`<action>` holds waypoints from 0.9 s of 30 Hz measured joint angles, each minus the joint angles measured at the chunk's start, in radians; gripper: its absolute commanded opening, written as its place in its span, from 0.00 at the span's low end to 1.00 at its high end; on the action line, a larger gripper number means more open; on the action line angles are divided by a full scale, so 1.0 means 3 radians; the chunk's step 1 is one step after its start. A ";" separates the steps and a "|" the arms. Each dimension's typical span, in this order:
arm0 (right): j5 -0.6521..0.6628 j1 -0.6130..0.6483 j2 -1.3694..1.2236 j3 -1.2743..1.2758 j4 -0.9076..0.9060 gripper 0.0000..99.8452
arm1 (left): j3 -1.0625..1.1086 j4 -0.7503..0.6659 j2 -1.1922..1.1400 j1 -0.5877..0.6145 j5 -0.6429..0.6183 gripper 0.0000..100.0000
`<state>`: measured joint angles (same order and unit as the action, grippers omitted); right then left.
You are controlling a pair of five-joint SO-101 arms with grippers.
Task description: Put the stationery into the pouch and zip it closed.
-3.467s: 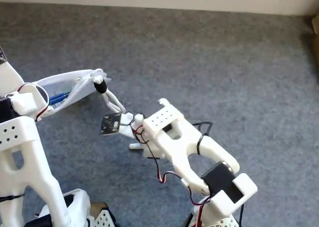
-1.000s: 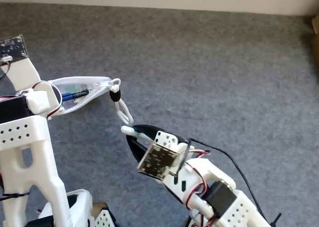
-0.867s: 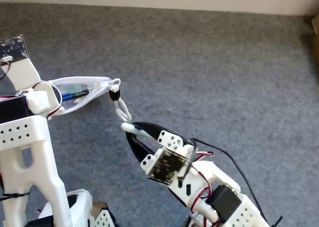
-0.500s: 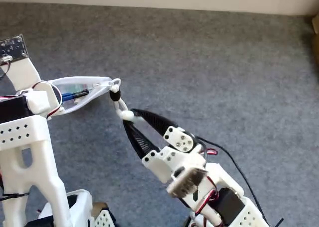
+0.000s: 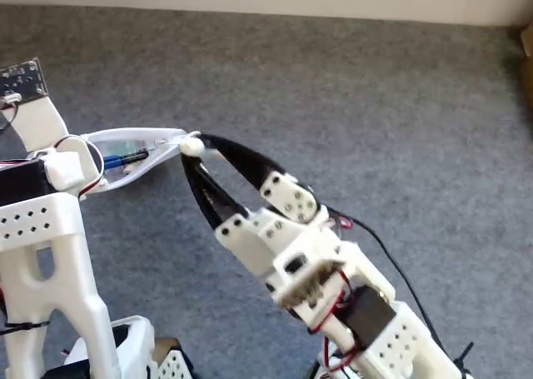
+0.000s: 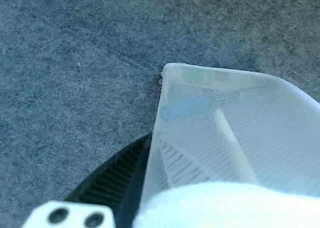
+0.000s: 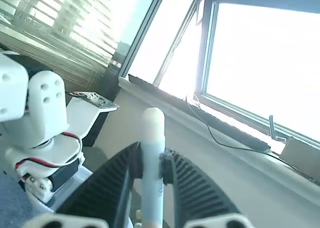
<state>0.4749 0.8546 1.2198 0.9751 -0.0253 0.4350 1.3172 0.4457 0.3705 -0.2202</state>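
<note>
Right claw (image 7: 150,160) pinches the white stick (image 7: 152,123), tip at the pouch (image 5: 137,150) mouth; my left claw (image 6: 142,183) grips the pouch, steadying it for insertion.

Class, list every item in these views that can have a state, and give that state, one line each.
pouch: unzipped, mouth open, held by the left gripper.
blue pen: inside the pouch.
white stick: clamped in the right gripper, rounded end at the pouch's corner.
left gripper: shut on the pouch.
right gripper: shut on the white stick.
</note>
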 measured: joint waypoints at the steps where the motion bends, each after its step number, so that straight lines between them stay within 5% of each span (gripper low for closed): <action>1: -0.0036 0.0000 -0.0128 -0.0107 0.0000 0.01 | 0.0000 0.0000 0.0000 0.0000 0.0000 0.01; 16: -0.0982 0.0000 -0.0987 -0.0650 0.0010 0.01 | 0.0000 0.0000 0.0000 0.0000 0.0000 0.01; 27: -0.1059 0.0015 -0.1008 -0.1048 0.0010 0.01 | 0.0000 0.0000 0.0000 0.0000 0.0000 0.01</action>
<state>0.1573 0.8592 0.9175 0.6605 -0.0222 0.4350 1.3172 0.4457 0.3705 -0.2202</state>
